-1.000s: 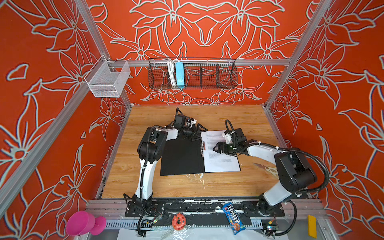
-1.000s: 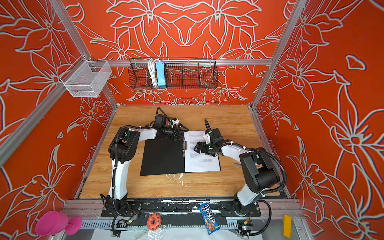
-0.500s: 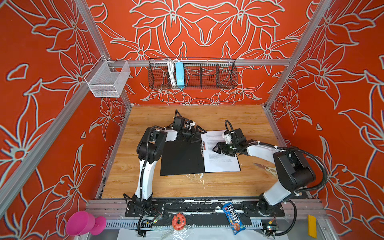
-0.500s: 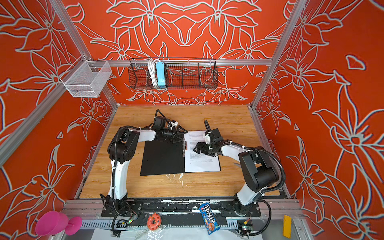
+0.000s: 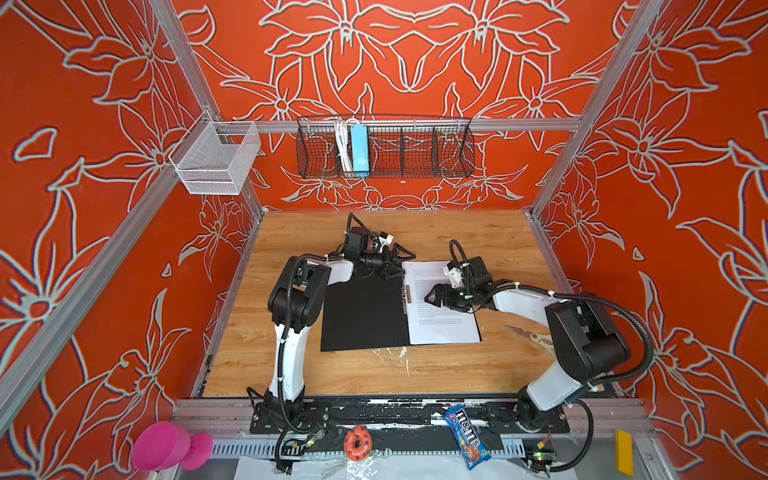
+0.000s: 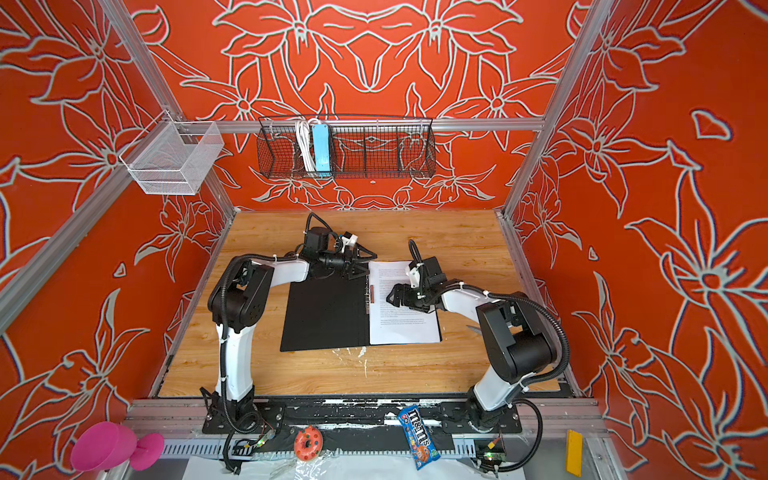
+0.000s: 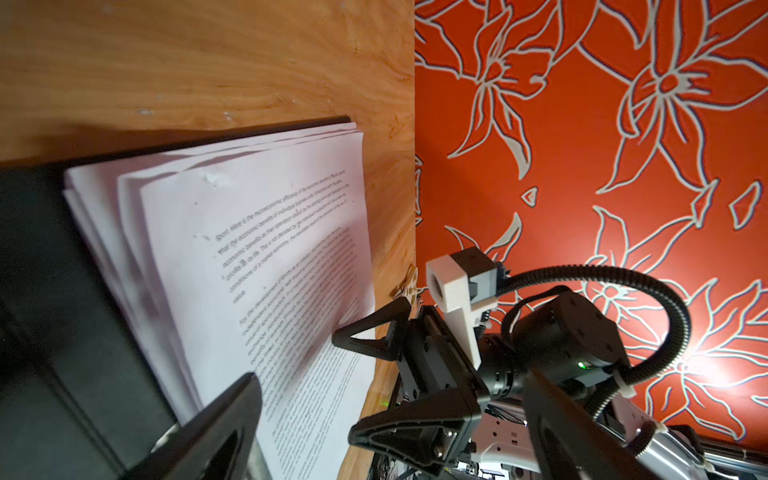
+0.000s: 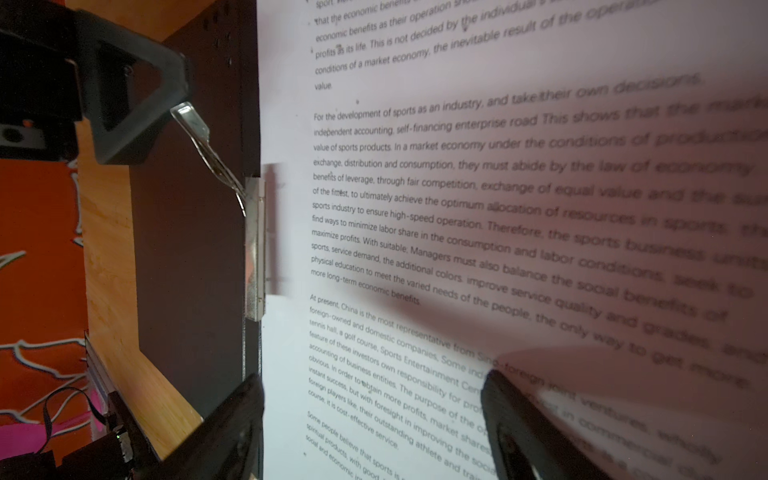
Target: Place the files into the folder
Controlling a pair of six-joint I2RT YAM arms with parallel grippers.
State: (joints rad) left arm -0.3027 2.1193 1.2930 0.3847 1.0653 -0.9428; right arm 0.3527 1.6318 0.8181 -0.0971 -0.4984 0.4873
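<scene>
The folder (image 5: 361, 311) (image 6: 324, 316) lies open on the table with its black inside up. Its left half is bare, and the files (image 5: 440, 320) (image 6: 403, 328) are stacked on its right half. A metal clip (image 8: 255, 245) runs along the spine, its lever (image 8: 203, 141) raised. My left gripper (image 5: 400, 262) (image 6: 364, 262) (image 7: 390, 428) is open at the spine's far end. One of its fingers (image 8: 124, 95) is at the lever's tip. My right gripper (image 5: 430, 297) (image 6: 390, 297) (image 8: 374, 432) is open just above the top sheet (image 8: 457, 208), pointing at the spine with nothing between its fingers.
Scissors (image 5: 528, 334) lie on the wood right of the folder, under the right arm. A black wire basket with a light-blue power strip (image 5: 359, 149) and a white mesh basket (image 5: 212, 162) hang on the back rails. A candy bag (image 5: 467, 436) and a donut (image 5: 357, 442) lie on the front ledge.
The left gripper has shifted slightly by the far end of the folder's spine. The right gripper and the sheets look unchanged.
</scene>
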